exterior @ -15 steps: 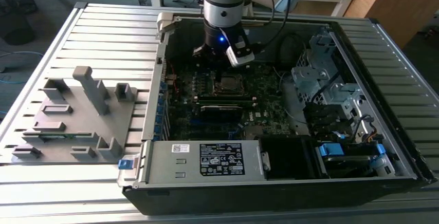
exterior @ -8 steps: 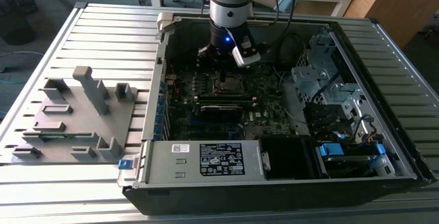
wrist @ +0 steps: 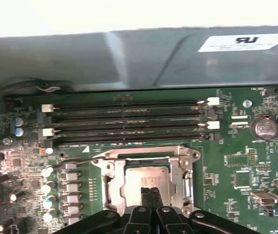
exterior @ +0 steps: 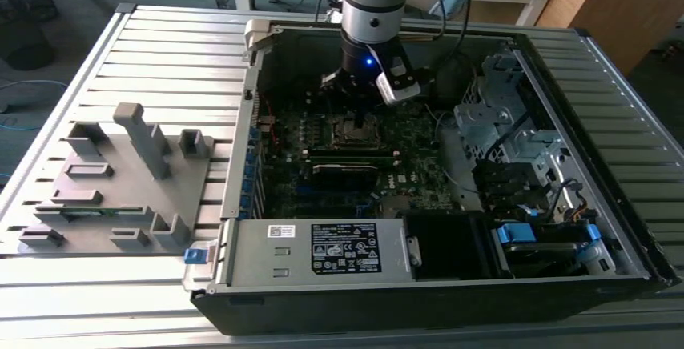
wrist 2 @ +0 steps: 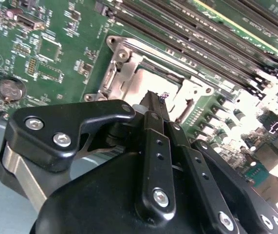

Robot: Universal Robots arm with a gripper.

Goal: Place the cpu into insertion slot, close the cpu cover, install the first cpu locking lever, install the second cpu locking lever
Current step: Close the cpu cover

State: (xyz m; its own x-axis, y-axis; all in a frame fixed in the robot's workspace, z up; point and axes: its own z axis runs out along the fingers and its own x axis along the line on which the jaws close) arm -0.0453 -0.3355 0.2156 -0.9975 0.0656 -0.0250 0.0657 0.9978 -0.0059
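Single arm, so no choice of arm is needed. The gripper point(wrist: 151, 192) is seen with its two fingers pressed together, and nothing is seen between them. In both wrist views the tips are poised right over the cpu point(wrist: 146, 176), near one edge of it. Whether contact is made cannot be told.

The cpu is found lying flat in the slot point(exterior: 356, 130), dull grey face up. It lies straight below the gripper point(exterior: 360, 114) in the exterior view, in the middle of the board point(wrist: 236, 161). No real long axis is shown, as the chip is close to square. Its edges are lined up with the memory slots point(wrist: 124, 114), which run beside the slot's far side from the tips.

The fingers are set side by side along a line parallel to the memory slots, so the gripper is squared to the chip and not skewed.

The cover point(wrist: 113, 187) is seen as a silver frame lying around the cpu point(wrist 2: 148, 73), and it is judged to be down, not raised. A thin dark rod point(wrist: 75, 161) is seen off one corner of the frame. Whether it is a lever, and whether it is latched, cannot be told.

In the second wrist view the gripper point(wrist 2: 154, 96) is aimed at the frame's middle opening.
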